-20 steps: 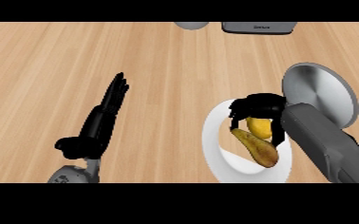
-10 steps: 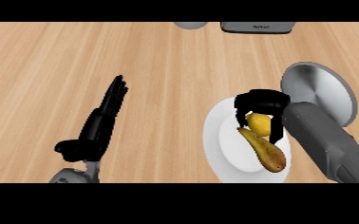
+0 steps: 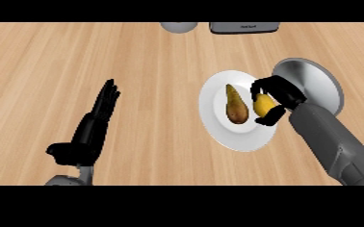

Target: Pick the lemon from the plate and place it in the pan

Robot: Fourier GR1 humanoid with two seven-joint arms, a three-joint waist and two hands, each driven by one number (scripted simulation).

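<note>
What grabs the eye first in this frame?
The right robot hand curled round the yellow lemon, at the right side of the white plate. Beside it on the plate lies a brown oblong item; the grey pan sits just right. The left robot hand rests open, lower left.

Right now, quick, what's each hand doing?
Left hand: open, holding nothing.
Right hand: shut on the lemon.

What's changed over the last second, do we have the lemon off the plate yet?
The right hand, shut on the lemon, has carried it right, toward the pan, away from the brown fruit. The lemon is still over the plate rim. The left hand stays open at lower left.
</note>
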